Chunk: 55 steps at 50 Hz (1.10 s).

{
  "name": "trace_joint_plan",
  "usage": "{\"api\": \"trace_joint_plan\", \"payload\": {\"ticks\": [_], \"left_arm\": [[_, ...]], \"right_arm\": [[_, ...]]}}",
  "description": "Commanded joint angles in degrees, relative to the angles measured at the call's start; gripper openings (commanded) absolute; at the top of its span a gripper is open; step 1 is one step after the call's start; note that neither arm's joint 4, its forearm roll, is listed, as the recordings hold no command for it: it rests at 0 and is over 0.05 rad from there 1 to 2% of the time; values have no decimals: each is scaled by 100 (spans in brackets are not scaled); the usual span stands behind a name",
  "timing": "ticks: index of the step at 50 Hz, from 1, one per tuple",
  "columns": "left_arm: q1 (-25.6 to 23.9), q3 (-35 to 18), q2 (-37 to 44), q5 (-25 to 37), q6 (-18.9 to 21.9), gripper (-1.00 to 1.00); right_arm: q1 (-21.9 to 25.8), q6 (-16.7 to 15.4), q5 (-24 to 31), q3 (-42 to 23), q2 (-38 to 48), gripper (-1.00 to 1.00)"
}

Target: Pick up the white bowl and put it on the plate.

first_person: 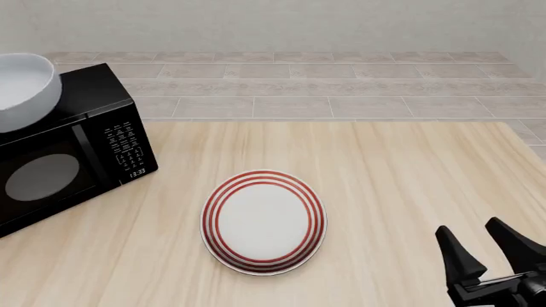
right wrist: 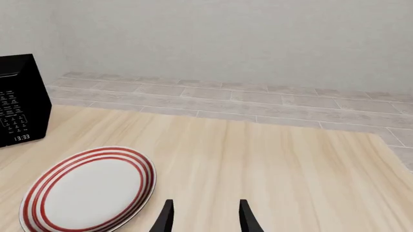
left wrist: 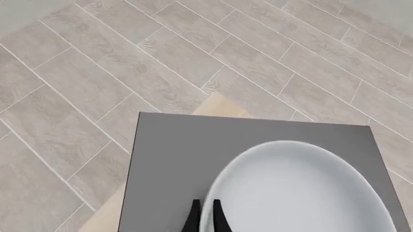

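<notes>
The white bowl (first_person: 24,89) sits tilted at the top of the black microwave (first_person: 77,153) at the far left of the table. In the left wrist view the bowl (left wrist: 297,188) fills the lower right, and my left gripper (left wrist: 206,220) has its two fingers nearly together across the bowl's rim, shut on it. The left gripper is out of the front view. The red-ringed plate (first_person: 263,220) lies flat in the middle of the table and also shows in the right wrist view (right wrist: 90,188). My right gripper (first_person: 482,246) is open and empty at the front right, well right of the plate.
The microwave's grey top (left wrist: 174,159) lies under the bowl, and its front corner shows in the right wrist view (right wrist: 16,101). A tiled floor lies beyond the table's far edge (first_person: 341,121).
</notes>
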Motion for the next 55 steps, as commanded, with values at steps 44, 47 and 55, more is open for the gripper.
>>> {"api": "trace_joint_plan", "payload": {"ticks": [44,47,55], "left_arm": [[-2449,1546,-2736,401,-562,-100],[-2507,1687,-2897,365,-467,-100],[-3051,2181,-3397,276,-280,-100]], "right_arm": [[-12,-9,132,-2,-161,100],[-14,-32,140,-2,-169,100],[-29,-43,195,-3,-234,100]]}}
